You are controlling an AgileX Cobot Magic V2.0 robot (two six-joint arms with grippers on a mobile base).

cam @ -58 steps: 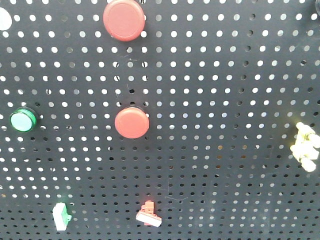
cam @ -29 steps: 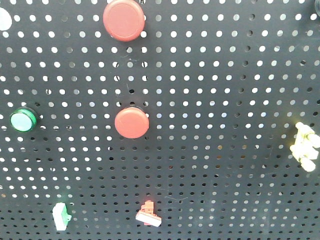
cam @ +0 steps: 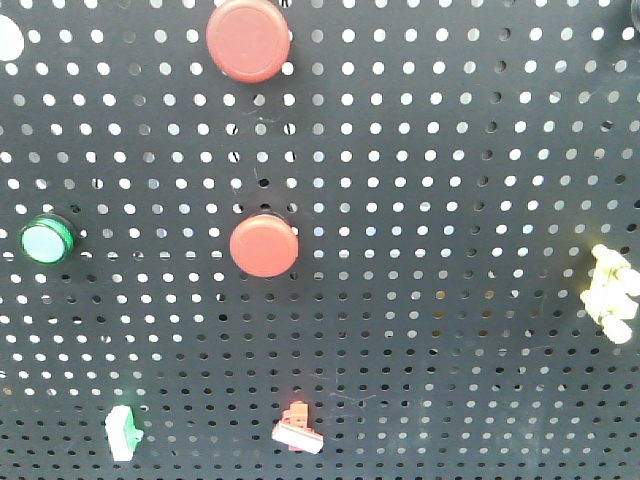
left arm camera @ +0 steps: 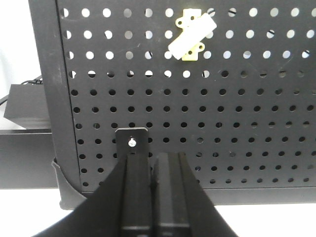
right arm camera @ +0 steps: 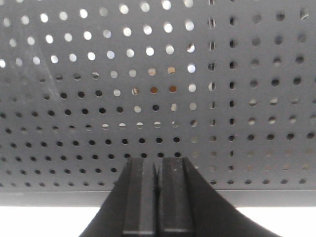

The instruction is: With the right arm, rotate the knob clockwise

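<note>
No knob shows plainly in any view. In the front view a dark part (cam: 632,8) is cut off at the top right corner of the black pegboard (cam: 450,150), and I cannot tell what it is. Neither gripper appears in the front view. My right gripper (right arm camera: 157,168) is shut and empty, its fingers pressed together, pointing at the lower part of the perforated board (right arm camera: 74,123) with nothing mounted in front of it. My left gripper (left arm camera: 152,165) is shut and empty, close to the board's lower edge beside a small black bracket with a screw (left arm camera: 132,141).
On the pegboard: a large red button (cam: 248,38), a smaller red button (cam: 264,245), a green button (cam: 46,241), a pale yellow switch (cam: 610,292), a green rocker switch (cam: 122,434), a red rocker switch (cam: 298,428). A pale yellow switch (left arm camera: 191,35) shows in the left wrist view.
</note>
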